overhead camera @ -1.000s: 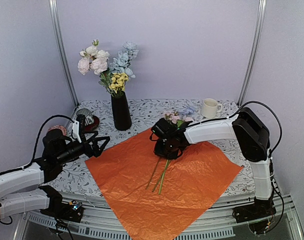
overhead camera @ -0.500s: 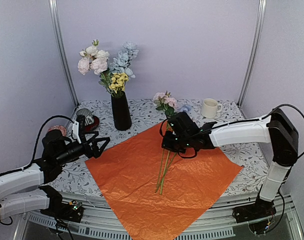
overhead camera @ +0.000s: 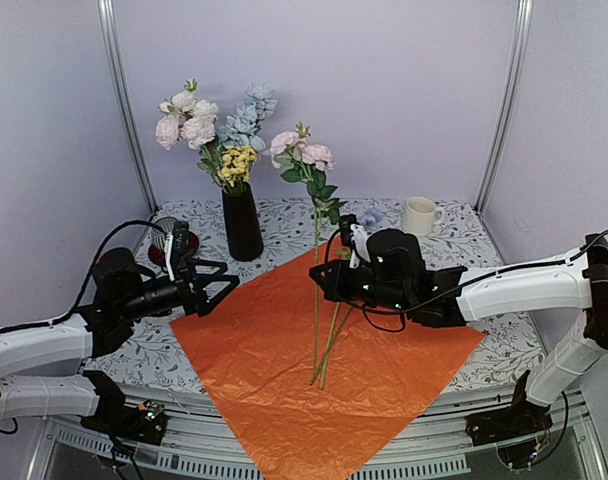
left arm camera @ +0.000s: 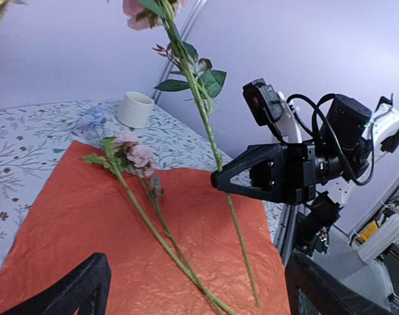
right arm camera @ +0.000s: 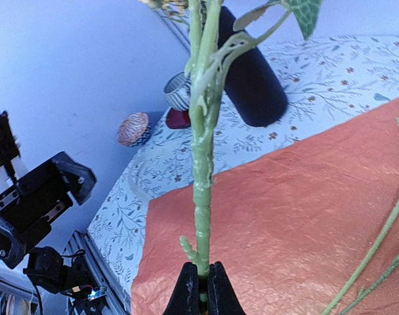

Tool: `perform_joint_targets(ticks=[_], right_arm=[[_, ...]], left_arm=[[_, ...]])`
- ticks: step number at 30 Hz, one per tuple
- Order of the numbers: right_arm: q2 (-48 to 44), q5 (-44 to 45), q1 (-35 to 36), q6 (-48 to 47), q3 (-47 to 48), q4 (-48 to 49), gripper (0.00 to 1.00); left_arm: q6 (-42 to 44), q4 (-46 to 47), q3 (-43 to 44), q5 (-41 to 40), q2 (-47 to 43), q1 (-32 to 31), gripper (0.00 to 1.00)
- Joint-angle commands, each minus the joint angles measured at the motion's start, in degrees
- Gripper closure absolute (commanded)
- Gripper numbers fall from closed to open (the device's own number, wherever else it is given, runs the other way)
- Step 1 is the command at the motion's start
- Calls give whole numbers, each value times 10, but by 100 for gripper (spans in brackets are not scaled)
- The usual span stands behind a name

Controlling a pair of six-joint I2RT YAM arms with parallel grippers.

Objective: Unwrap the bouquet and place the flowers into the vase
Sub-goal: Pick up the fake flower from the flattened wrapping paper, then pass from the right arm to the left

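Observation:
The bouquet lies unwrapped, its orange sheet [overhead camera: 284, 350] spread flat on the table. My right gripper [overhead camera: 318, 281] is shut on the green stem of a pink flower [overhead camera: 302, 152] and holds it upright over the sheet. The pinched stem [right arm camera: 201, 197] rises straight from the shut fingertips. Two more flowers [overhead camera: 331, 335] lie on the sheet, one pink and one pale blue. The black vase [overhead camera: 243, 224] stands at the back left, with white, blue and yellow blooms [overhead camera: 212, 122] in it. My left gripper [overhead camera: 222, 293] hangs open at the sheet's left edge, holding nothing.
A white mug [overhead camera: 420, 215] stands at the back right, with the pale blue bloom [overhead camera: 372, 217] lying on the table beside it. A striped cup on a red saucer [overhead camera: 171, 240] sits left of the vase. Metal frame posts [overhead camera: 124, 100] rise at both back corners.
My right gripper has closed on one pink flower and lifted it off the sheet, swinging it upright while the arm drew back to the right. The left gripper has edged toward the sheet.

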Motion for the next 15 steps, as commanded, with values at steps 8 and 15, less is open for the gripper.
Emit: perform_joint_targets(ticks=[8, 15], right_arm=[[9, 12, 81, -187, 16, 136, 97], [23, 11, 100, -231, 30, 141, 97]], left_arm=[[-44, 86, 79, 18, 70, -83, 21], [-45, 98, 109, 26, 117, -105, 37]])
